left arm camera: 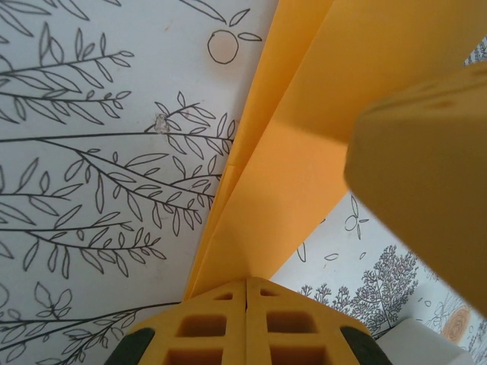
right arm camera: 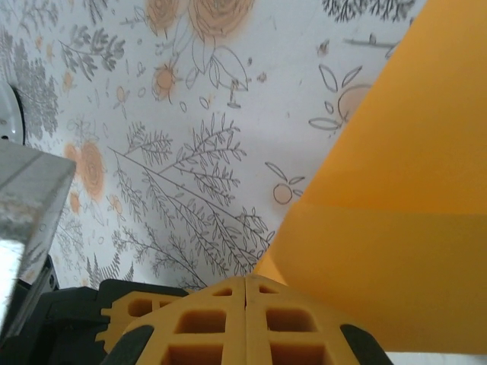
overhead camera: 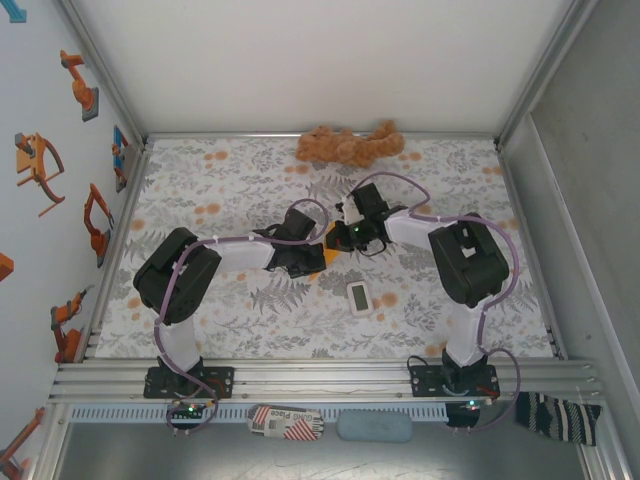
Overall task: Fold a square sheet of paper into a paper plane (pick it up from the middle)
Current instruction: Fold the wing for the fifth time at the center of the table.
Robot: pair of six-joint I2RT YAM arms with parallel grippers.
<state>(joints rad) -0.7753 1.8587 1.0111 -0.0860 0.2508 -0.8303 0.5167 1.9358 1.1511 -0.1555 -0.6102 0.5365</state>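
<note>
Now, top view: left hand (overhead camera: 300,256) and right hand (overhead camera: 352,236) meet over the folded orange paper (overhead camera: 325,258) mid-surface (overhead camera: 220,180) | left wrist: left hand (left arm camera: 247,285) fingers together, paper (left arm camera: 304,144) running into their tips | right wrist: right hand (right arm camera: 247,281) fingers together, paper (right arm camera: 396,190) touching them.

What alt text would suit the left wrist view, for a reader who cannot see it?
Creased orange paper runs from the shut left pincer at the bottom up to the top edge, over a leaf-printed table cover.
</note>
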